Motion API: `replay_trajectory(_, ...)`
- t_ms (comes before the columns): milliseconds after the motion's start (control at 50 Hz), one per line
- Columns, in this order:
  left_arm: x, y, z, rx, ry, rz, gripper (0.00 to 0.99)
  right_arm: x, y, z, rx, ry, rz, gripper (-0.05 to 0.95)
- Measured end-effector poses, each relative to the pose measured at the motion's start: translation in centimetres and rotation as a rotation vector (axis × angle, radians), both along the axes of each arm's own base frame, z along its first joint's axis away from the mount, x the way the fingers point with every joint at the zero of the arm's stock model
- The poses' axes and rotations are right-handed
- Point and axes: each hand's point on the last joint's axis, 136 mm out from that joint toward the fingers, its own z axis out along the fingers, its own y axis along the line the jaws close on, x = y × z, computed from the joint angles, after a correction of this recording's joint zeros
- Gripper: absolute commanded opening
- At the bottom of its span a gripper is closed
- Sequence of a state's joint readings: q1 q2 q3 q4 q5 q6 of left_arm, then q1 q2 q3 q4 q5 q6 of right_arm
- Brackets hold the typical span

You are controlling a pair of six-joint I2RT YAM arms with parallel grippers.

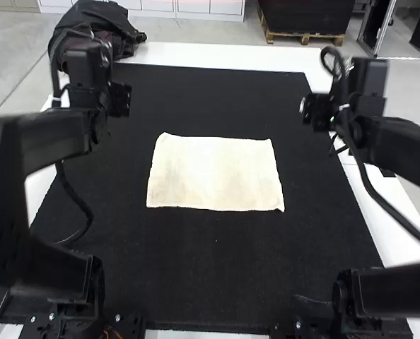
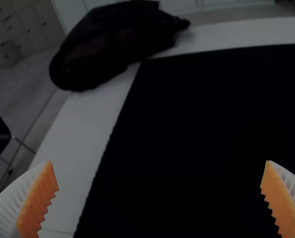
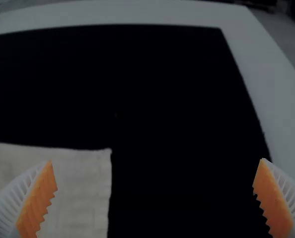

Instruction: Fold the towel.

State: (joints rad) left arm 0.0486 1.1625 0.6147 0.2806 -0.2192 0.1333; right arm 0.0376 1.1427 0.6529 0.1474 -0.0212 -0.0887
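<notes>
Table (image 1: 217, 54): white, running round the dark mat as a pale border.
Mat (image 1: 217, 99): black, flat, under the towel (image 1: 213, 173).
Left arm (image 1: 51, 145): held out above the mat's left side, well apart from the towel.
Right arm (image 1: 404, 148): above the right side in the high view, also well apart from the cloth.
Towel: cream, flat near the middle of the mat, a neat rectangle wider than it is deep. Whether it is one layer or already doubled, I cannot tell.
Folding so far: no fold line or raised flap shows, so I judge the job at its start, or at a pause between folds if this is a doubled cloth.
Folding left: likely at least one full fold, edge brought over to edge, then smoothing. Nothing lifts the cloth, so a grip on an edge or two corners would come first.
Dark bundle (image 1: 121, 35): soft, at the table's far left corner, outside the work.
Left gripper (image 2: 159, 161): fingers wide apart, clamping nothing.
Right gripper (image 3: 156, 160): fingers wide apart too, holding nothing.
Near right corner (image 1: 281, 208): slightly drawn out; it may want straightening for a tidy fold.
</notes>
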Motion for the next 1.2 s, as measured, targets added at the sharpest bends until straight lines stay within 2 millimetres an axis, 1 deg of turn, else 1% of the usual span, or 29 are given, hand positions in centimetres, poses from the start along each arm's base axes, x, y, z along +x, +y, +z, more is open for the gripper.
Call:
replay_trajectory(80,0.7,0.0,-2.7,-0.019,0.067,0.002,0.961,0.2,0.5,-3.2,0.038,0.073,0.013,0.91)
replay_trajectory(140,1.0,0.0,-4.5,-0.029,0.112,0.005,0.962,-0.1,0.6,-5.5,0.062,0.118,0.007,0.91)
replay_trajectory(180,1.0,0.0,-5.5,-0.032,0.138,0.006,0.962,-0.4,0.6,-6.6,0.07,0.138,-0.004,0.92)
replay_trajectory(220,1.1,0.0,-6.5,-0.036,0.165,0.007,0.962,-0.6,0.2,-7.3,0.069,0.141,-0.029,0.92)
replay_trajectory(280,1.1,-0.1,-7.9,-0.043,0.203,0.003,0.962,-0.6,-0.4,-7.4,0.058,0.13,-0.06,0.91)
replay_trajectory(340,1.0,-0.4,-9.1,-0.054,0.24,-0.012,0.962,-0.3,-0.8,-7.0,0.047,0.107,-0.077,0.91)
replay_trajectory(420,0.9,-1.1,-10.6,-0.079,0.283,-0.044,0.962,-0.3,-0.4,-6.9,0.042,0.102,-0.055,0.91)
replay_trajectory(500,1.0,-1.9,-12.1,-0.111,0.317,-0.081,0.962,-0.3,0.6,-7.1,0.027,0.109,-0.009,0.9)
replay_trajectory(620,1.0,-3.1,-14.6,-0.174,0.375,-0.128,0.962,-0.5,3.1,-8.3,0.008,0.14,0.082,0.91)
replay_trajectory(720,1.2,-3.7,-16.5,-0.214,0.417,-0.151,0.962,-0.2,4.3,-8.8,0.002,0.135,0.114,0.91)
replay_trajectory(780,1.5,-4.1,-17.4,-0.233,0.437,-0.161,0.961,0.1,4.7,-9.2,0.005,0.14,0.12,0.91)
replay_trajectory(840,2.0,-4.3,-17.7,-0.246,0.445,-0.17,0.961,0.2,4.8,-9.8,0.007,0.154,0.121,0.91)
replay_trajectory(1020,3.8,-4.7,-17.9,-0.27,0.439,-0.194,0.961,1.3,5.1,-11.5,0.015,0.177,0.125,0.91)
replay_trajectory(1200,5.2,-5.5,-18.7,-0.285,0.453,-0.211,0.961,2.2,5.5,-13.4,0.023,0.197,0.134,0.91)
